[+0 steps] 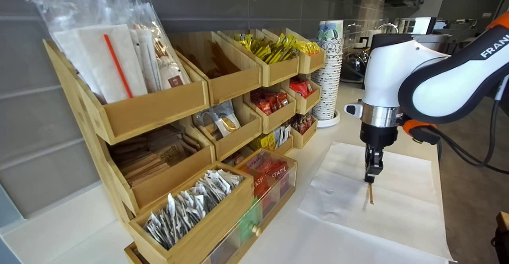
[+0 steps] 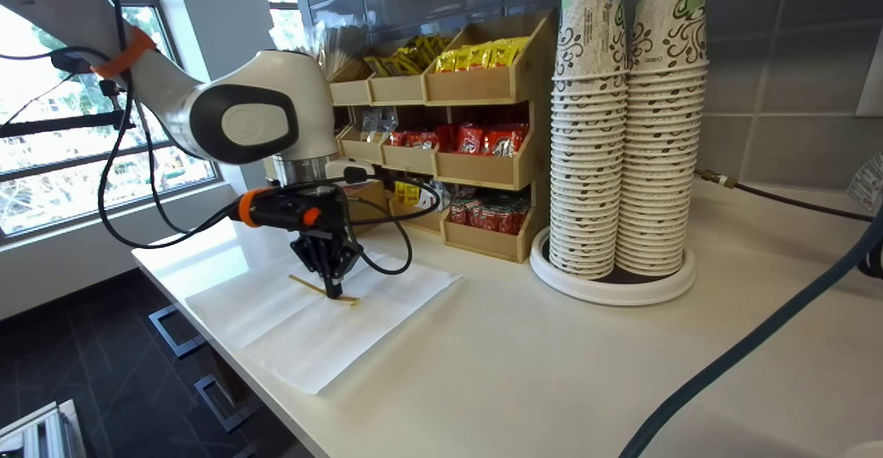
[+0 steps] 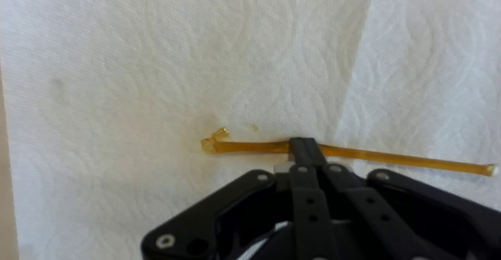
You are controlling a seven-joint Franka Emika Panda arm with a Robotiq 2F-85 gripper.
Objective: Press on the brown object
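The gripper (image 3: 306, 139) is closed — its fingers flush together — and its tips stand down on the brown stick (image 3: 354, 153), nearer the end that is clumped and glossy. The stick lies on a white paper towel (image 3: 117, 76), well in from every one of its edges, and the towel lies near the long edge of the counter (image 2: 517, 375), away from the tiled wall (image 2: 779, 65).

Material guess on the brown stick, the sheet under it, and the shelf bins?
Brown stick: glossy, perhaps plastic or hardened gel; amber, translucent-looking ends.
Sheet: matte, likely paper towel; embossed swirls.
Shelf bins: satin, probably wood or bamboo; tan, faintly streaked panels.
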